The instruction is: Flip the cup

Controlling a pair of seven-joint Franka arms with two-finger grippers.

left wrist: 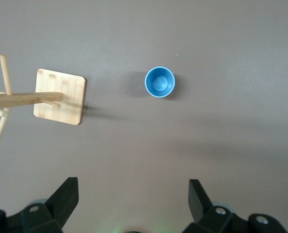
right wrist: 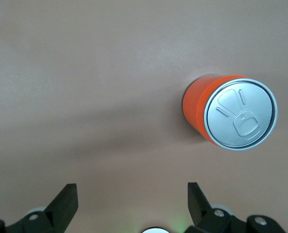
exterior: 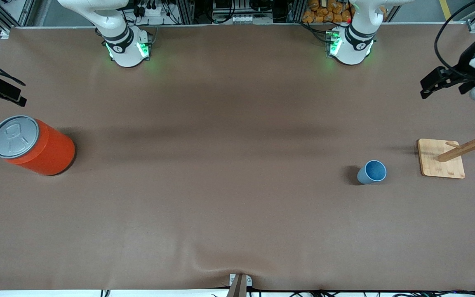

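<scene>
**Both grippers hung wide open while the blue cup stood mouth-up**

The left gripper (left wrist: 132,204) was spread wide and carrying nothing, hovering high over the left arm's end of the table with the cup in plain sight below it. And there it was: the small blue plastic cup (exterior: 372,172) stood upright on its base on the brown table covering (exterior: 229,173), mouth open to the ceiling, its round floor visible from straight above in the left wrist view (left wrist: 159,82). That pose fit two readings: a cup yet to be turned over, or one already turned upright, and the scene could not settle which.

Just beside it, toward the left arm's end, stood the wooden peg rack on its square bamboo base (exterior: 440,159). Well apart, at the right arm's end, sat the big orange can with a silver pull-tab lid (exterior: 32,144).

The right gripper (right wrist: 132,204) waited over that can, fingers just as wide and bare.

The risks, if the cup were gripped? It looked light and smooth-walled: an off-centre pinch could squirt it sideways or tip it, and once on its side it could roll. A swing toward the rack could clip the pegs.
</scene>
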